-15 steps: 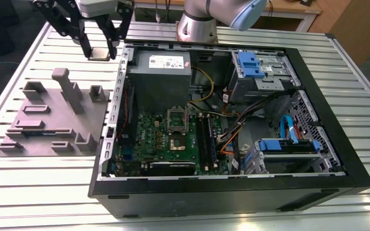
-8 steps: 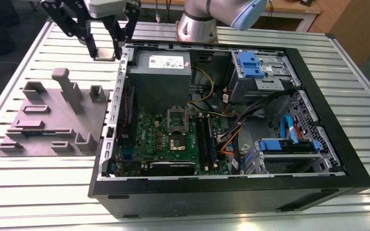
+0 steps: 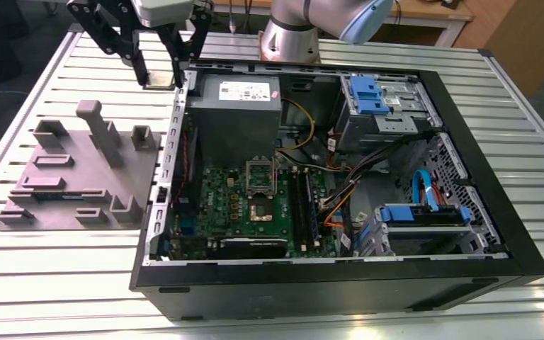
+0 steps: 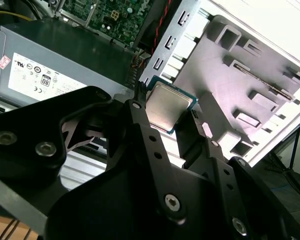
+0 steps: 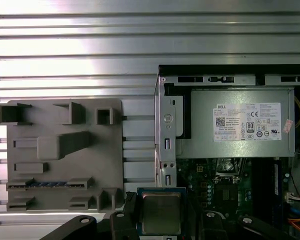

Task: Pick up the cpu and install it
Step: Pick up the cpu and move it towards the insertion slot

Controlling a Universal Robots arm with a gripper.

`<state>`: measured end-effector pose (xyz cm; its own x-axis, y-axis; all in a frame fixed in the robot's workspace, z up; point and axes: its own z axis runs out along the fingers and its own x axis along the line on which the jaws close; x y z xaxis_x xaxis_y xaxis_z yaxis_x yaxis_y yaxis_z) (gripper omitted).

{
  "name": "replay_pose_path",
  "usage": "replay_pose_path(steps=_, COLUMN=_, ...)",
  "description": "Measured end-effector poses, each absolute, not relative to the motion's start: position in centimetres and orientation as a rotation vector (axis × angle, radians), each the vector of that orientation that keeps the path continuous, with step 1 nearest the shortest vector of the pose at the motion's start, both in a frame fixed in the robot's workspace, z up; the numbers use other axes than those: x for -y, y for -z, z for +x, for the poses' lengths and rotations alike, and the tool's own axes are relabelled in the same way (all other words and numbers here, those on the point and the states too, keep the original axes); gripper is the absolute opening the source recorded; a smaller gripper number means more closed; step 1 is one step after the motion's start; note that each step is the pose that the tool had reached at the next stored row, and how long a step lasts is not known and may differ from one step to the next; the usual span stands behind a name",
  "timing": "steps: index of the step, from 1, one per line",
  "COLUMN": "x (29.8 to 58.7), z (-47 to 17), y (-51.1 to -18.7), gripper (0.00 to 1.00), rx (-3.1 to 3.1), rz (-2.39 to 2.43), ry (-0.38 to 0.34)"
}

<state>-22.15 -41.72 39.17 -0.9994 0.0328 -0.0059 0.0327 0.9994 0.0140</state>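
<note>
My claw pinches the cpu by its edges, upper left in the exterior view, over the case wall. I judge the grip thin: 1 slip drops it, and a tilt would misseat it in the socket.

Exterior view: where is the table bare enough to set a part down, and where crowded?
Free: the table's slats between the grey fixture and the near edge, and the strip on the exterior view's right of the computer case. Crowded: inside the case, and at its far corner, where the hand holds the cpu.
</note>
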Motion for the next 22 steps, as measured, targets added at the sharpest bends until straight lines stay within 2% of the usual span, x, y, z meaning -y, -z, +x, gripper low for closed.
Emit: replay_pose_path(steps=22, x=41.7, z=-20.8, y=-39.2, gripper=0.48, rx=-3.135, rz=0.051, ry=-0.022)
